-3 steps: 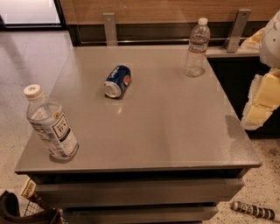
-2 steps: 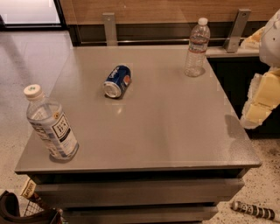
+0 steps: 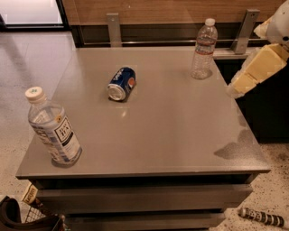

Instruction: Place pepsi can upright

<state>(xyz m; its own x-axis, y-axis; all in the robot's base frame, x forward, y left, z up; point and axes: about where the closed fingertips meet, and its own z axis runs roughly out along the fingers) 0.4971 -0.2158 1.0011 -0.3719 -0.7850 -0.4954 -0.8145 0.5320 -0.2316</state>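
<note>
jaws moved beside table (image 3: 180,149) edge | pepsi can (image 3: 122,83) lying well apart | grip unclear

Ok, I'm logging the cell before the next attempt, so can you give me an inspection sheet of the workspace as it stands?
Surface: grey table, flat, some glare.
Job's things: pepsi can lying on its side left of centre, one silver end towards the camera; not upright.
Clutter: labelled water bottle upright near the front left corner; clear water bottle upright at the far right.
Grippers: gripper over the table's right edge, well apart from the can.
Cables: nothing seen.
Surroundings: wood panel wall behind; striped object on the floor at lower right; wire basket at lower left.
</note>
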